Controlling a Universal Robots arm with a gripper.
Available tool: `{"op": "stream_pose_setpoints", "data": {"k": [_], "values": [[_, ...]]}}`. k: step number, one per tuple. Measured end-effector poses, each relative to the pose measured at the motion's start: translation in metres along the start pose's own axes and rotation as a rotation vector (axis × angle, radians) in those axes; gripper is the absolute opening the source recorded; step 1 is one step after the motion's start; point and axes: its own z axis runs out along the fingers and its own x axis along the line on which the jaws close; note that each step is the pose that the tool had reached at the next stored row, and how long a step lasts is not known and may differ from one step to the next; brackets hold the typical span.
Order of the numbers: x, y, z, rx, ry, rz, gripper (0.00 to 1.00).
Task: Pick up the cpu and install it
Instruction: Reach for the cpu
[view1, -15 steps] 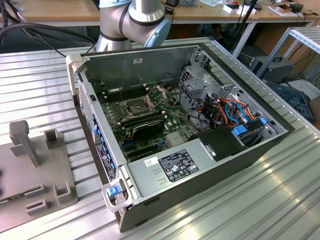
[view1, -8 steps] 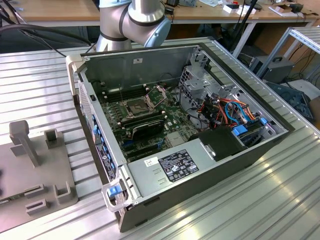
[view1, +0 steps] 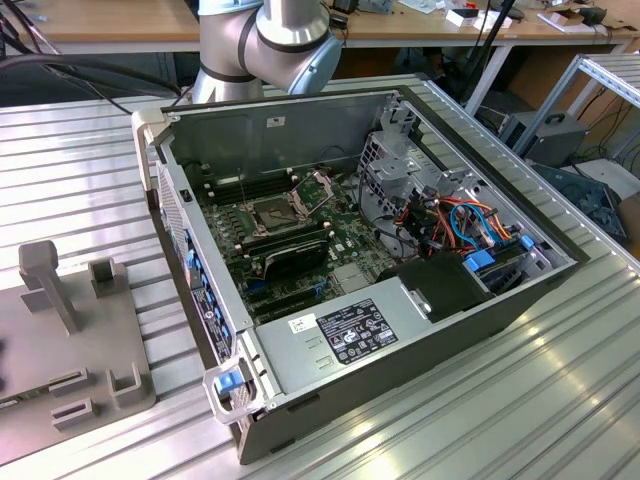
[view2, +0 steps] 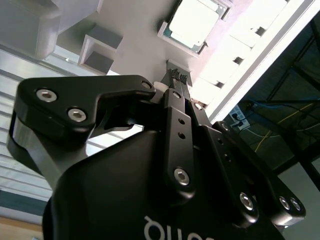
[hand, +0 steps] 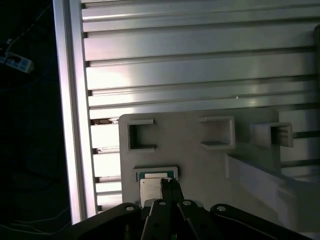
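Cpu (view2: 192, 22) (hand: 150, 186) flat in a square pocket of the grey holder plate (view2: 135, 30), silver top up. Near it, the gripper (view2: 177, 76) (hand: 170, 184), fingers squeezed tight together, nothing between them. Under the plate, a ribbed metal table (hand: 200, 65). On the exterior view's right of the plate, an open computer case (view1: 290, 130), its dark socket (view1: 272, 212) with the metal frame flipped up.

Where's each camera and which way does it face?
Exterior view: off-robot, looks down into the open computer case; arm behind it.
Second wrist view: wrist-mounted, looks along the claw at the cpu in its tray.
First wrist view: wrist-mounted, looks past the claw at table and tray.
Both wrist views share claw, cpu, tray.
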Motion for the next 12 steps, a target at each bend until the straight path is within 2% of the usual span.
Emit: {"op": "stream_pose_setpoints", "data": {"k": [12], "values": [[0.0013,-0.0025,0.0004,0.0003,0.0000,0.000,0.11]]}}
